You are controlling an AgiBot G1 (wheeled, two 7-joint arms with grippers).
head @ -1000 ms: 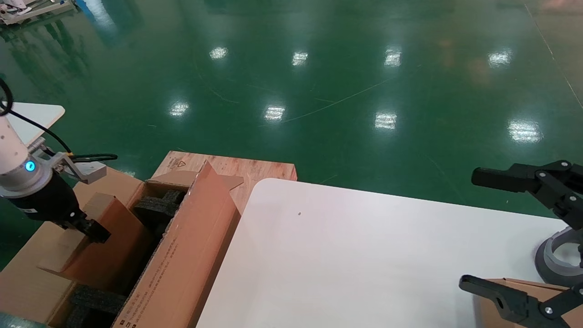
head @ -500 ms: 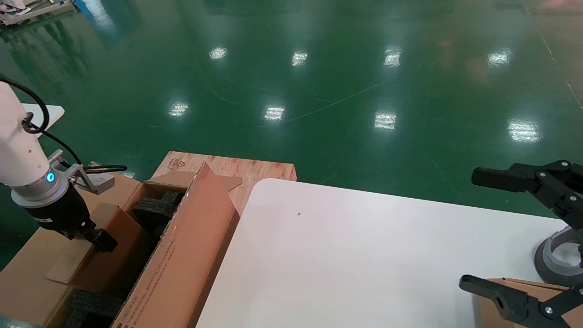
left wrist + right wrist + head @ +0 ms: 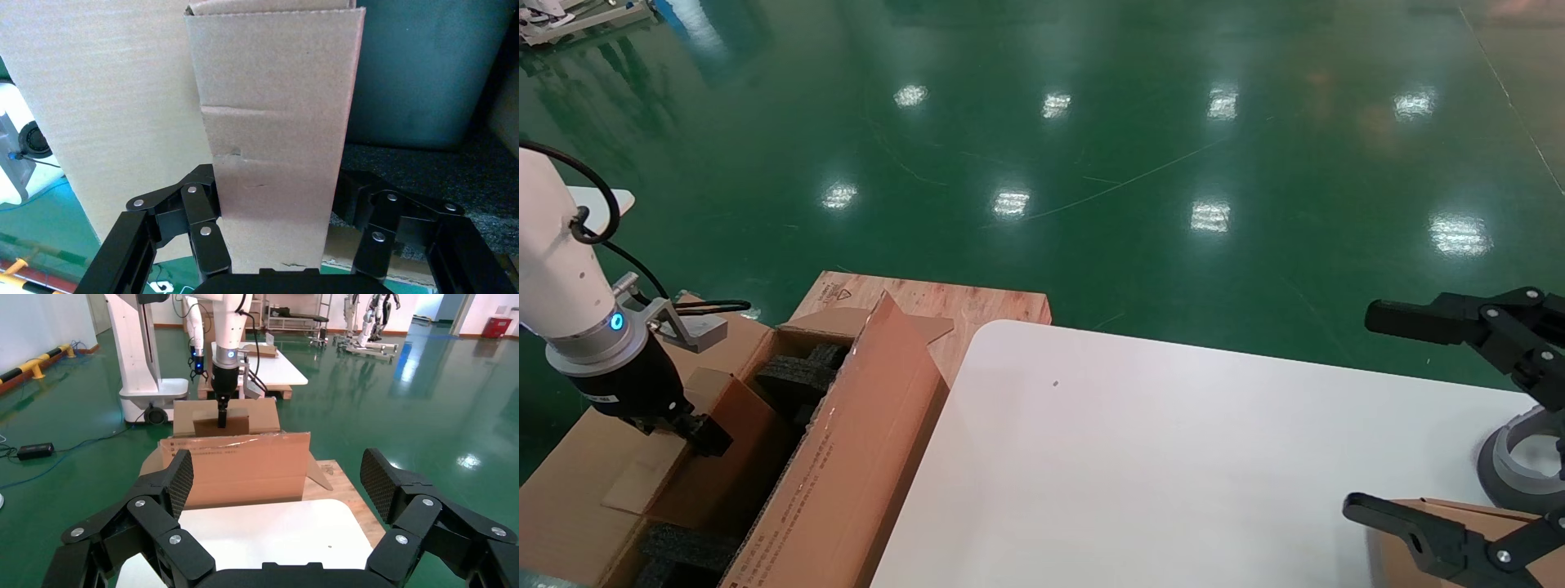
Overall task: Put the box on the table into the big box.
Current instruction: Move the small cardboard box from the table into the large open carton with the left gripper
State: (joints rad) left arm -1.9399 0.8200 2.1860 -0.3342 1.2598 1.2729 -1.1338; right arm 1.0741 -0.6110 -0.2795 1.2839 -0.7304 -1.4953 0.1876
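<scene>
Over the big box (image 3: pixel 846 457), the left gripper (image 3: pixel 703 433) clamps the box (image 3: pixel 695 457), lowering it in; release comes next, I'd say.

The right gripper (image 3: pixel 1410 416) waits wide open over the surface (image 3: pixel 1132 474).

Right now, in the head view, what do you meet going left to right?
left gripper shut on the box → big box, its printed flap → wooden pallet → white table → right gripper, open
</scene>
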